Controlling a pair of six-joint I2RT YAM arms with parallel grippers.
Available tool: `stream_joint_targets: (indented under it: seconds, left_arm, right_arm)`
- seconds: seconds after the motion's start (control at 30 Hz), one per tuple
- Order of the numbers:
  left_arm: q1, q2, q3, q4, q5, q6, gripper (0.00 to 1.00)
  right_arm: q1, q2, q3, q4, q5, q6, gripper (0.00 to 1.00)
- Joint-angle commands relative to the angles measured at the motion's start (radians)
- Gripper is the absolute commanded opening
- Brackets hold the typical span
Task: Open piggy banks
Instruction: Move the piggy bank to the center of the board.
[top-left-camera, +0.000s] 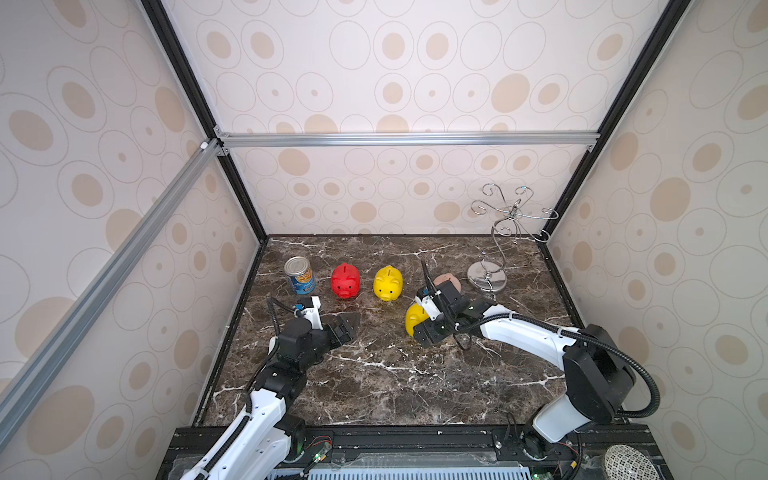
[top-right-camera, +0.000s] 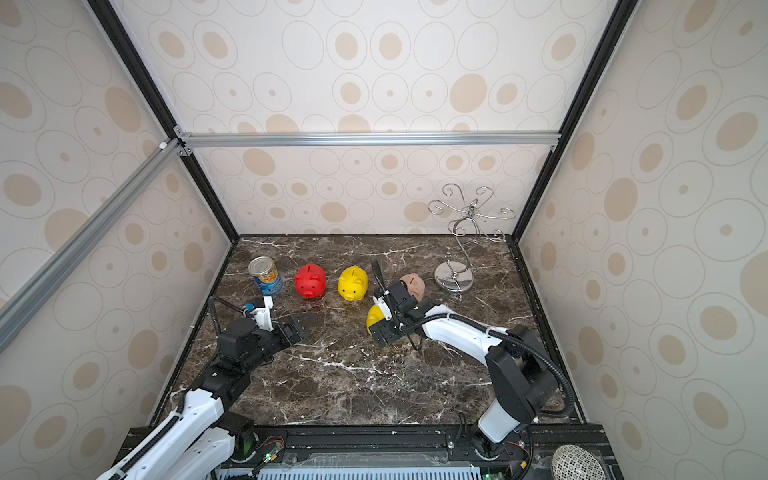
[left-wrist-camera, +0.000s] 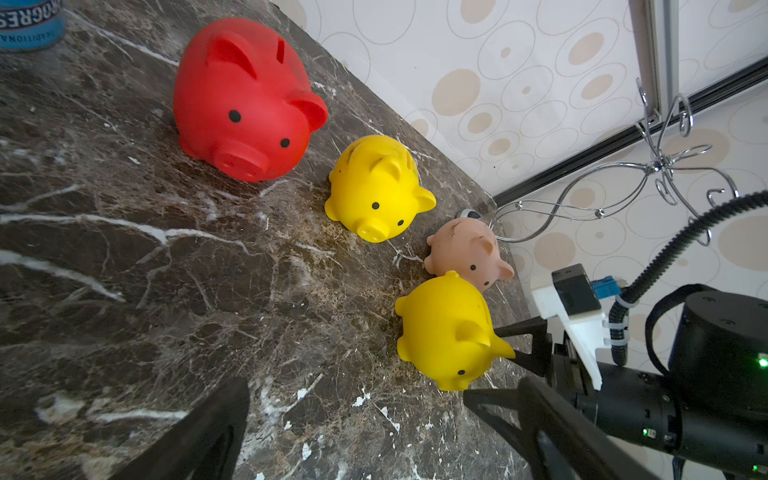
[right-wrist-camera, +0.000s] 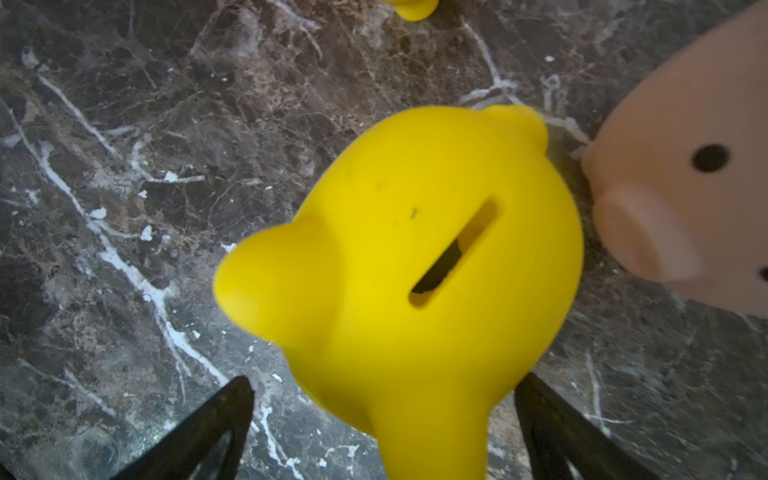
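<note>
Several piggy banks stand on the marble table (top-left-camera: 374, 374). A red one (top-left-camera: 345, 281) (left-wrist-camera: 245, 99) and a yellow one (top-left-camera: 387, 283) (left-wrist-camera: 378, 187) sit in the back row. The pale pink one (top-right-camera: 414, 284) (left-wrist-camera: 465, 253) is partly hidden behind my right wrist. A second yellow pig (top-left-camera: 412, 318) (right-wrist-camera: 415, 249) stands in front of it, coin slot up. My right gripper (right-wrist-camera: 384, 384) hangs open over this pig, one finger on each side, neither visibly touching. My left gripper (left-wrist-camera: 357, 392) is open over bare marble, left of that pig.
A blue-labelled tin can (top-left-camera: 299, 274) stands left of the red pig. A chrome wire stand (top-left-camera: 487, 279) rises at the back right, close to the right of the pink pig. Patterned walls close in the table on three sides.
</note>
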Motion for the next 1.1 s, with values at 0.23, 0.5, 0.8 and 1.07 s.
stream_joint_targets:
  seconds: [0.23, 0.5, 0.8, 1.07]
  left_arm:
    - [-0.004, -0.005, 0.071, -0.039, -0.009, 0.035, 1.0]
    - [-0.004, -0.026, 0.058, -0.037, -0.023, 0.032, 1.0]
    - [-0.004, -0.004, 0.07, -0.059, -0.036, 0.024, 1.0]
    - [-0.004, -0.027, 0.058, -0.052, -0.045, 0.01, 1.0]
  right_arm:
    - [0.085, -0.017, 0.11, -0.129, 0.179, 0.012, 1.0]
    - [0.056, -0.051, 0.238, -0.174, 0.25, 0.125, 0.99]
    - [0.013, 0.211, 0.452, -0.214, 0.203, 0.261, 0.55]
    - [0.013, 0.24, 0.389, -0.162, 0.133, 0.342, 0.66]
